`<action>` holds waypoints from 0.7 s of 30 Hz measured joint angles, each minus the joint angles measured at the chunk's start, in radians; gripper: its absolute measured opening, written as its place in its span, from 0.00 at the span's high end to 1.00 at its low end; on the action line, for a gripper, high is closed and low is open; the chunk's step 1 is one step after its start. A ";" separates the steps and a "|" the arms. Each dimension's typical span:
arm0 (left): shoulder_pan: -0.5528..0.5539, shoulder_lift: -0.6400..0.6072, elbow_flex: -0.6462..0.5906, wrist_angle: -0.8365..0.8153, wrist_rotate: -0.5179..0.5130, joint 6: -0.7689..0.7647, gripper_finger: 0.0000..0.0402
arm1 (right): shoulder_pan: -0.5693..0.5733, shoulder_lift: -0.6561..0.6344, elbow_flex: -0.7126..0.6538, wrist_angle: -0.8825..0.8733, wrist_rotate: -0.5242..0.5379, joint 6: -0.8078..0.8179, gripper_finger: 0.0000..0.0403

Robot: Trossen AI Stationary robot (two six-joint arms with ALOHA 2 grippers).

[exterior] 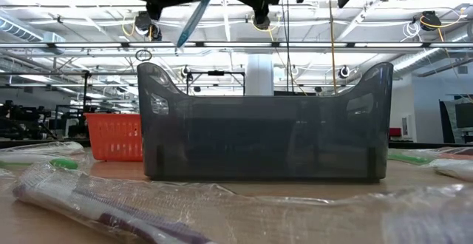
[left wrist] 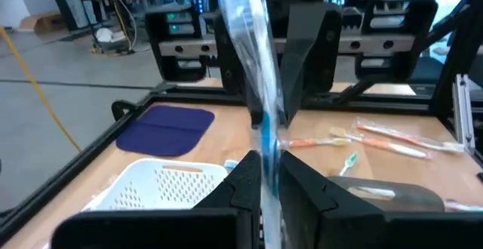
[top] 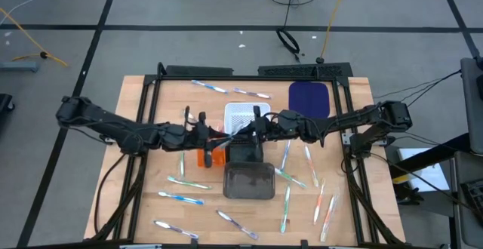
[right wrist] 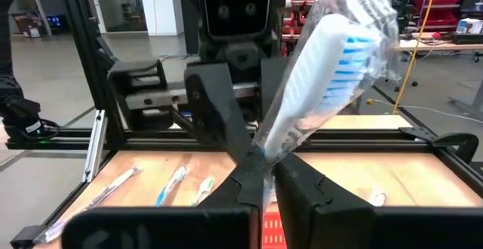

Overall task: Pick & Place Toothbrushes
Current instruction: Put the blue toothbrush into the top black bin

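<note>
Both grippers meet in mid-air over the table's middle, above the grey bin (top: 249, 181). One clear-wrapped toothbrush (exterior: 194, 15), white with blue bristles, is between them. My left gripper (top: 217, 134) (left wrist: 266, 177) and my right gripper (top: 249, 130) (right wrist: 264, 166) are both shut on it. Its head (right wrist: 339, 49) sticks out past the right fingers. Several other wrapped toothbrushes (top: 189, 182) (top: 287, 207) lie flat across the wooden table, and one lies close to the low camera (exterior: 111, 214). My left gripper pinches the toothbrush's blue handle part (left wrist: 264, 139) between its two fingers. The brush is lifted clear and runs on from the fingers toward the right gripper. My right gripper pinches the same toothbrush just below its bristled head (right wrist: 275, 139) between its two fingers, facing the left gripper. The wrapped head stands out beyond the fingers.
A grey bin (exterior: 262, 137) stands at the table's middle, with an orange basket (top: 205, 158) (exterior: 112, 137) to its left. A white basket (top: 240, 113) (left wrist: 162, 185) and a blue mat (top: 309, 98) lie toward the far edge. A black frame rail (top: 151, 98) borders the table.
</note>
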 joint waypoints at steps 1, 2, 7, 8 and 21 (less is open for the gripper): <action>-0.006 -0.011 0.000 -0.014 -0.012 0.003 0.89 | 0.002 -0.001 0.000 -0.011 0.000 0.000 0.98; -0.013 -0.024 0.000 -0.038 -0.031 0.004 0.89 | 0.004 -0.001 0.000 -0.024 0.000 0.000 0.98; -0.051 -0.093 0.001 -0.131 -0.121 -0.010 0.89 | 0.017 0.000 -0.001 -0.074 0.000 0.000 0.98; -0.058 -0.099 0.001 -0.142 -0.126 -0.013 0.89 | 0.020 0.000 -0.001 -0.080 0.000 0.000 0.98; -0.122 -0.112 0.001 -0.210 -0.127 -0.085 0.90 | 0.059 0.000 -0.001 -0.214 0.136 -0.029 0.98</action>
